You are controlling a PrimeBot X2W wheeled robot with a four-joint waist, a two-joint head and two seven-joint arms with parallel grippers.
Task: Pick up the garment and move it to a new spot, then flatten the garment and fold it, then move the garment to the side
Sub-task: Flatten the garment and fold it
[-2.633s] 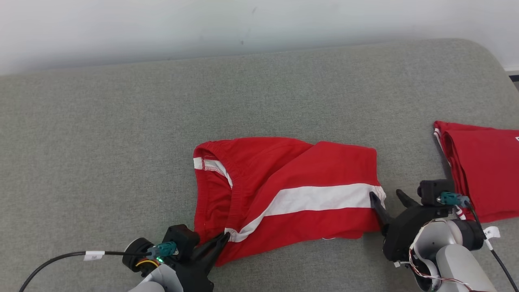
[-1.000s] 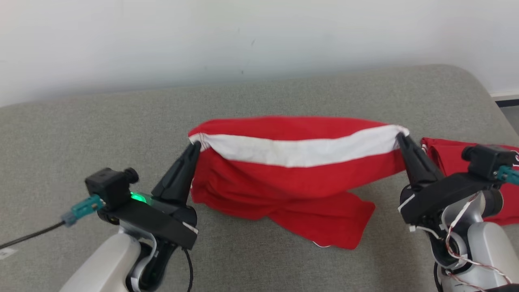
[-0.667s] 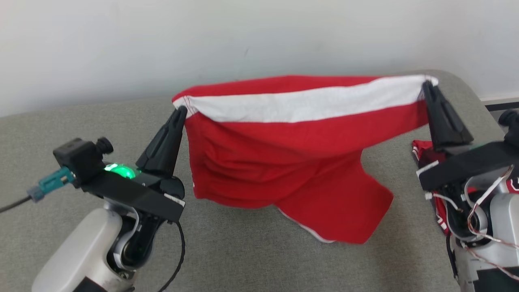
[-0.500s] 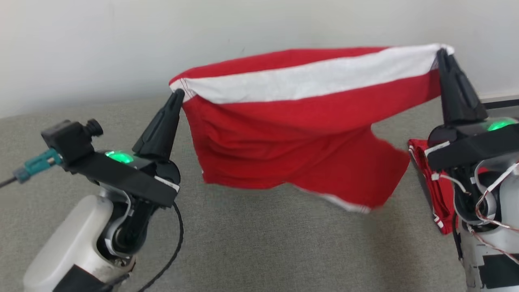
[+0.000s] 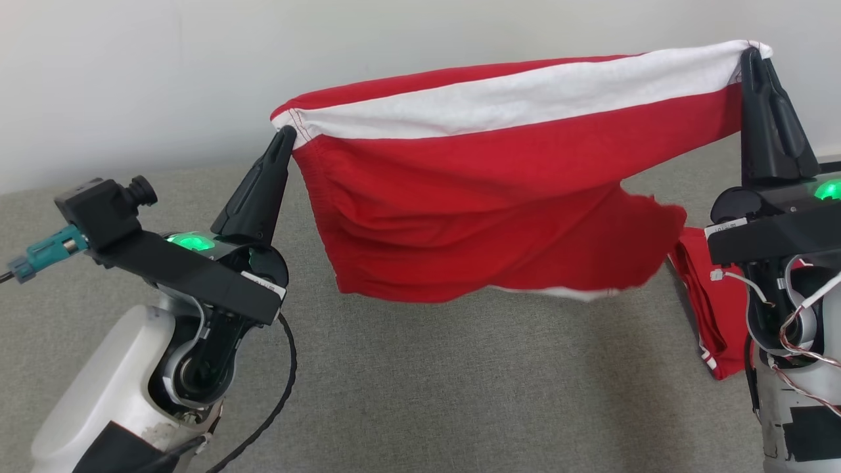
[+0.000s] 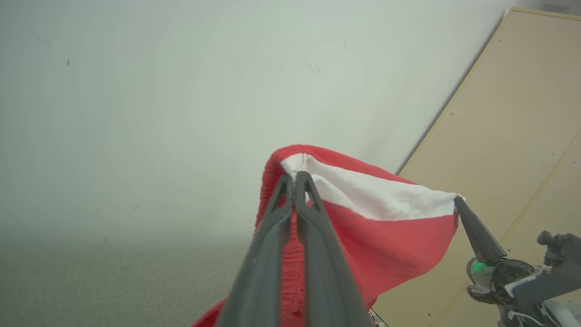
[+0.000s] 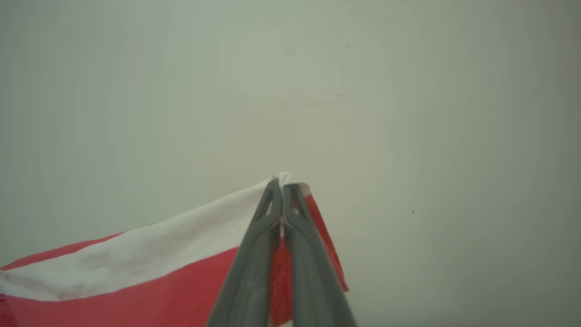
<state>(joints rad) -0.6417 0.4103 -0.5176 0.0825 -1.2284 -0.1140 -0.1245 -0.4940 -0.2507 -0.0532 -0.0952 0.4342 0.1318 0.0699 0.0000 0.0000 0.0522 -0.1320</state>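
Observation:
The garment (image 5: 499, 190) is a pair of red shorts with a white stripe along its top edge, stretched in the air between my two grippers above the grey surface (image 5: 420, 387). My left gripper (image 5: 288, 131) is shut on its left corner, seen close up in the left wrist view (image 6: 295, 179). At the garment's right corner my right gripper (image 5: 751, 52) is shut on the cloth, higher than the left, and shows pinching white cloth in the right wrist view (image 7: 280, 184). The garment's lower edge hangs loose and blurred, clear of the surface.
A second folded red garment (image 5: 706, 309) lies on the grey surface at the right, partly behind my right arm. A pale wall (image 5: 197, 72) stands behind the surface. A tan panel (image 6: 508, 150) shows at the right of the left wrist view.
Both grippers have raised the garment off the surface, the right one higher, and its lower part has swung up and to the right. The head camera has tilted up.

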